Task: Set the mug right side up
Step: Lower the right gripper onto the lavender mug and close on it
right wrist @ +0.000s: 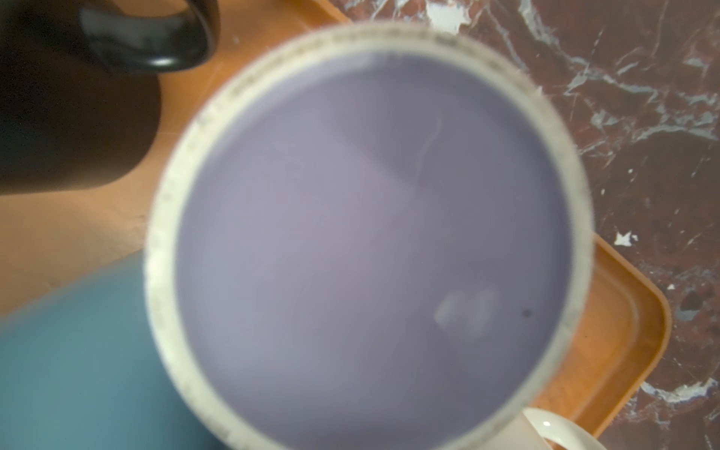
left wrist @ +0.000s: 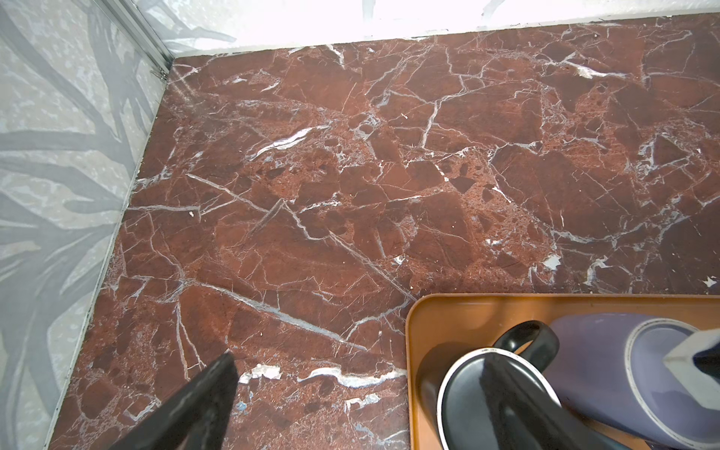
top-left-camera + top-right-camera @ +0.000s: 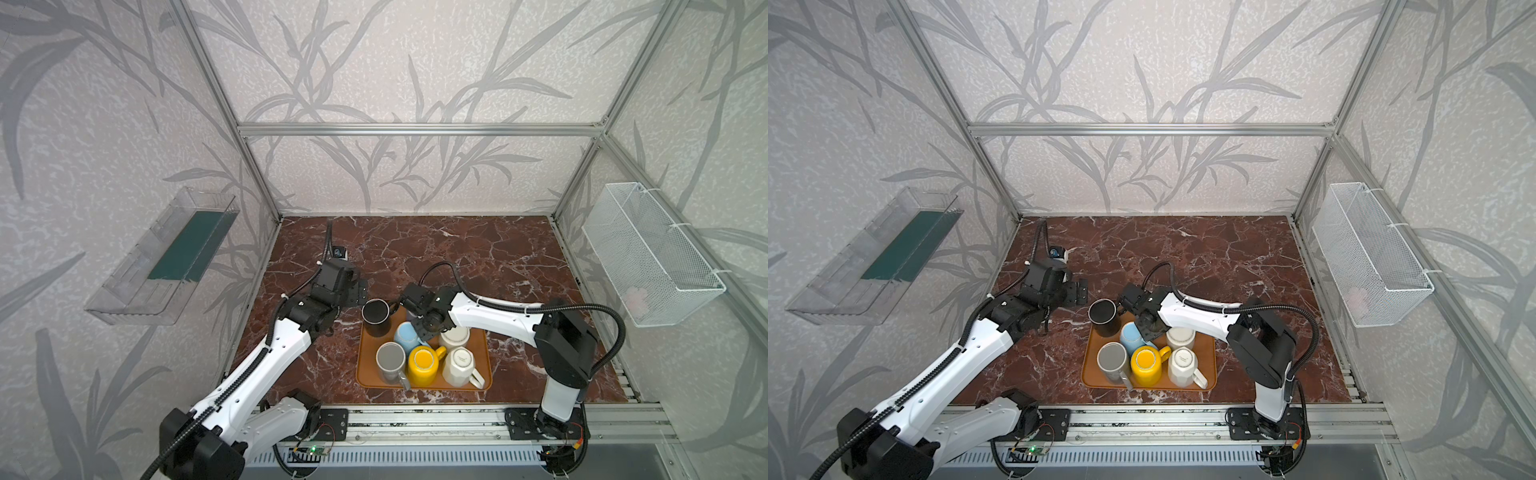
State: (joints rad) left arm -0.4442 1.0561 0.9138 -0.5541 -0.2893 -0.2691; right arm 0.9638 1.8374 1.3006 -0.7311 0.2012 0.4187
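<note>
Purple mug [image 1: 370, 241], base up, is found directly beneath the right gripper [image 3: 423, 330], whose closure cannot be judged; the left gripper [image 3: 360, 293] is held wide open, farther left.

My R gripper [image 3: 1148, 327] hangs over an orange tray [image 3: 1207, 353] of mugs [image 3: 1145, 365] (black mug [image 3: 1103, 316] upright at its corner); L gripper [image 3: 1079, 293] nearby.
</note>
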